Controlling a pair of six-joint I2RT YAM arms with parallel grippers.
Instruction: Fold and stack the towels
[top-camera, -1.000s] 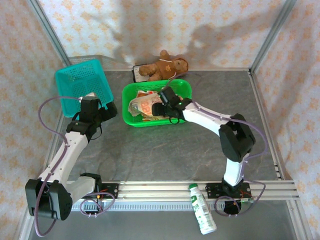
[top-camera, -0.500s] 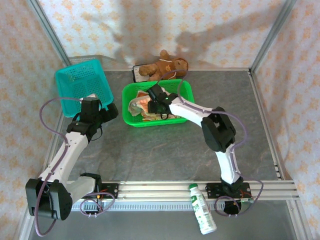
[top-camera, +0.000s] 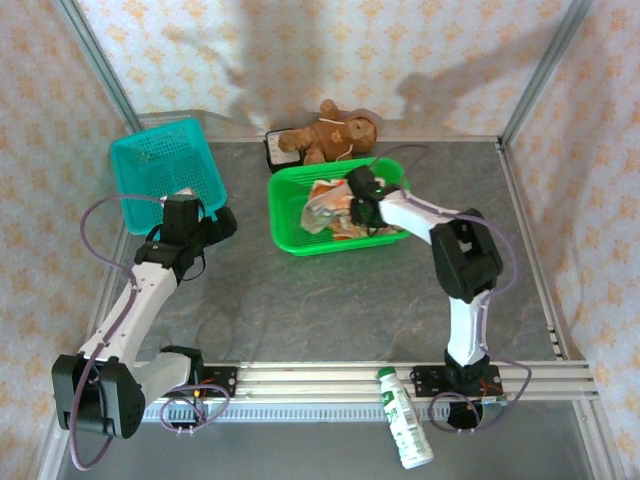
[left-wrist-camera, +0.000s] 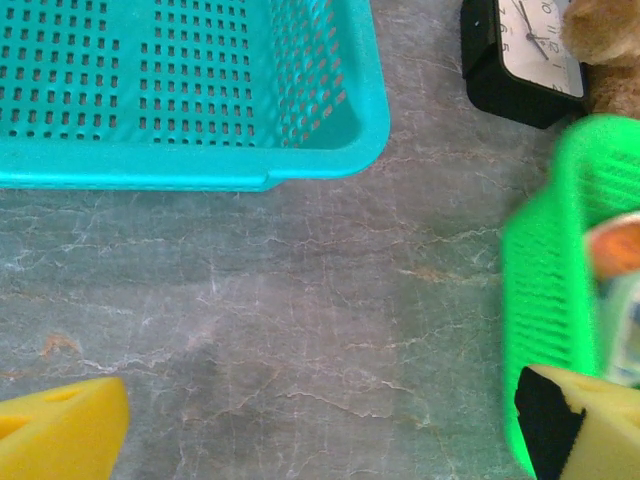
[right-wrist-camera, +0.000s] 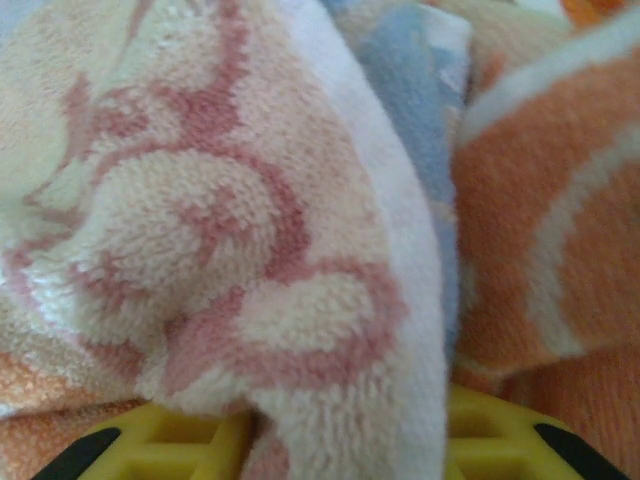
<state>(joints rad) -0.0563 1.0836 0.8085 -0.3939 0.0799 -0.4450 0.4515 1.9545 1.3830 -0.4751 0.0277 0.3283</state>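
Several towels (top-camera: 330, 210) lie crumpled in a green basket (top-camera: 290, 238) at the middle back of the table. My right gripper (top-camera: 352, 196) reaches down into that pile. In the right wrist view a cream towel with pink print (right-wrist-camera: 250, 250) bulges up out of the right gripper (right-wrist-camera: 335, 440), a fold of it pinched between the yellow fingers (right-wrist-camera: 170, 445). An orange-and-white towel (right-wrist-camera: 540, 230) lies just to its right. My left gripper (top-camera: 222, 222) hovers open over bare table, left of the green basket (left-wrist-camera: 545, 280); nothing lies in the left gripper (left-wrist-camera: 330, 425).
A teal basket (top-camera: 165, 165) stands at the back left, its rim (left-wrist-camera: 180, 175) just ahead of my left gripper. A brown teddy bear (top-camera: 330, 130) and a black clock (left-wrist-camera: 520, 60) sit behind the green basket. A white bottle (top-camera: 405, 415) lies beyond the front rail.
The right gripper has closed onto the towel fold and moved right, and the green basket has slid right with it. The left arm has stayed where it was.
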